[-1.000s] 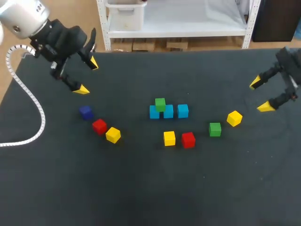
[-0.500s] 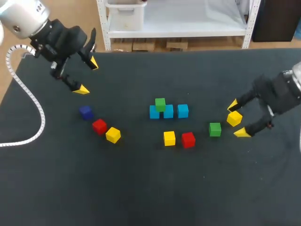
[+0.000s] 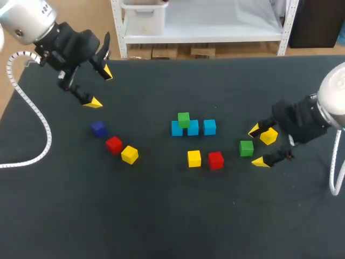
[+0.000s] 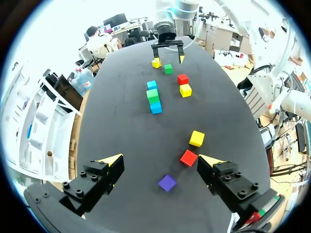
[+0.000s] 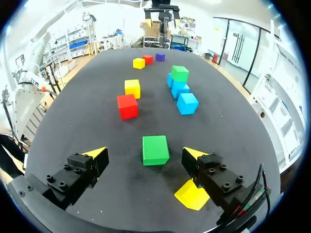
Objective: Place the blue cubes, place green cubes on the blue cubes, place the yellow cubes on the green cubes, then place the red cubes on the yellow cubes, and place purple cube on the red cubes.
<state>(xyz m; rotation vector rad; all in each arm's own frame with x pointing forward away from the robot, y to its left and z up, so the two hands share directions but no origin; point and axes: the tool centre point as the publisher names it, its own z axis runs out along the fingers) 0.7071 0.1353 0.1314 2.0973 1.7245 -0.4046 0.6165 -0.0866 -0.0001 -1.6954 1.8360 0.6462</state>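
Right hand (image 3: 256, 145) is held wide, just beside loose green cube (image 3: 246, 148). Left hand (image 3: 100, 87) is held wide, well apart from it.

table (image 3: 161, 221): matte black top | light: bright, even

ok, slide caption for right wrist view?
Open right hand lined up on loose green cube; yellow cube by one finger.

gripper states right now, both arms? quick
Left gripper: open, holding nothing.
Right gripper: open, holding nothing; a green cube sits between its fingertips, untouched.
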